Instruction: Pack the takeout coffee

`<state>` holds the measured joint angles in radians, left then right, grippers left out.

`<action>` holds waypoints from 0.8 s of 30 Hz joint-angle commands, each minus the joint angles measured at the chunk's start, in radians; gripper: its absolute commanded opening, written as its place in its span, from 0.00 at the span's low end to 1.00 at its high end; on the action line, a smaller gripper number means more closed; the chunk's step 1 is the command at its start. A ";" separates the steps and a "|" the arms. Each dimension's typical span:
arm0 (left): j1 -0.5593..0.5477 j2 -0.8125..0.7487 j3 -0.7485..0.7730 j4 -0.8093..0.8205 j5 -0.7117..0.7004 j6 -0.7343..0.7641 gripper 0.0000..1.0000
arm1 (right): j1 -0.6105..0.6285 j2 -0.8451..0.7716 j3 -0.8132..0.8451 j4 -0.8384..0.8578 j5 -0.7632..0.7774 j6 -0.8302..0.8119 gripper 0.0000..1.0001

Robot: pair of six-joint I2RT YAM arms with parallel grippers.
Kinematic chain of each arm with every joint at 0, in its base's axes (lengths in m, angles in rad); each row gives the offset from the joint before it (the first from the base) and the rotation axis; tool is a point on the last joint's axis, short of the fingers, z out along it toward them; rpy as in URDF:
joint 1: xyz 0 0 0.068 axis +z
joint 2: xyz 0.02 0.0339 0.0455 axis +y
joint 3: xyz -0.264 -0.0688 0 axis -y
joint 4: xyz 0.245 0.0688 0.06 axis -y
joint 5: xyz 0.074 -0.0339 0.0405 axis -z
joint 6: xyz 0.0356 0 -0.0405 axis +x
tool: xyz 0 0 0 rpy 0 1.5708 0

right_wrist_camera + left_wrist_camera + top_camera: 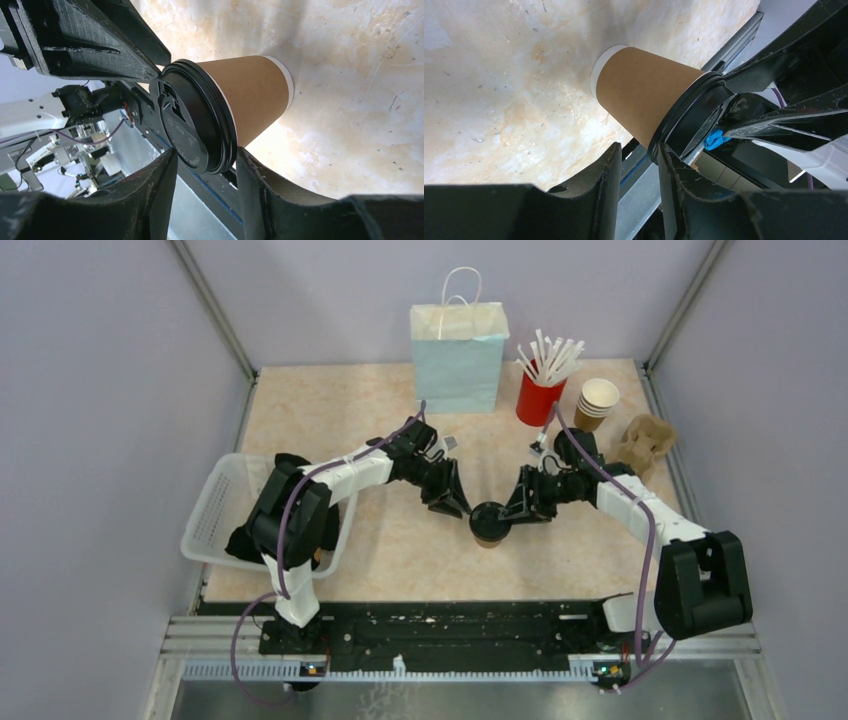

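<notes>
You have both arms meeting at the small brown kraft-paper cup (252, 97). It stands upright on the beige marbled tabletop (400, 560), just below the centre of the overhead frame, with its round black plastic lid (192, 120) on. Your right gripper (205, 162) comes in from the right, and its two fingers sit part open at the right edge of the lid's rim, not gripping it. Your left gripper (639, 155) comes in from the left with only a narrow gap between its fingers. Nothing sits in that gap, and one fingertip (674, 175) touches the lid's edge.

At the left edge, a white perforated plastic basket (205, 510) lies beneath the left arm. Farther back, at the upper right, you see a moulded brown pulp cup carrier (645, 440). Next to it is a stack of open brown paper cups (596, 403), just beside a red cup of white straws (540, 395). Farthest away, at the upper centre near the back wall, a pale blue paper bag with white handles (460, 355) stands upright, well apart from the lidded cup.
</notes>
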<state>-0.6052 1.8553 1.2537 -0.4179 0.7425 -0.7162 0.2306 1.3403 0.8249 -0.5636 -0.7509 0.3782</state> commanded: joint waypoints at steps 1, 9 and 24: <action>-0.004 -0.010 0.012 0.008 -0.016 0.021 0.40 | -0.010 0.009 -0.007 0.039 -0.005 0.002 0.45; -0.004 -0.039 0.041 -0.027 -0.028 0.035 0.46 | -0.027 -0.020 -0.024 0.030 0.015 0.016 0.45; -0.006 -0.063 0.028 -0.021 -0.003 0.026 0.52 | -0.076 -0.013 -0.092 0.110 -0.116 0.017 0.58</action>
<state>-0.6048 1.8477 1.2629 -0.4492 0.7177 -0.7036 0.1604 1.3121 0.7456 -0.5339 -0.8070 0.3950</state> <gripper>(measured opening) 0.518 0.593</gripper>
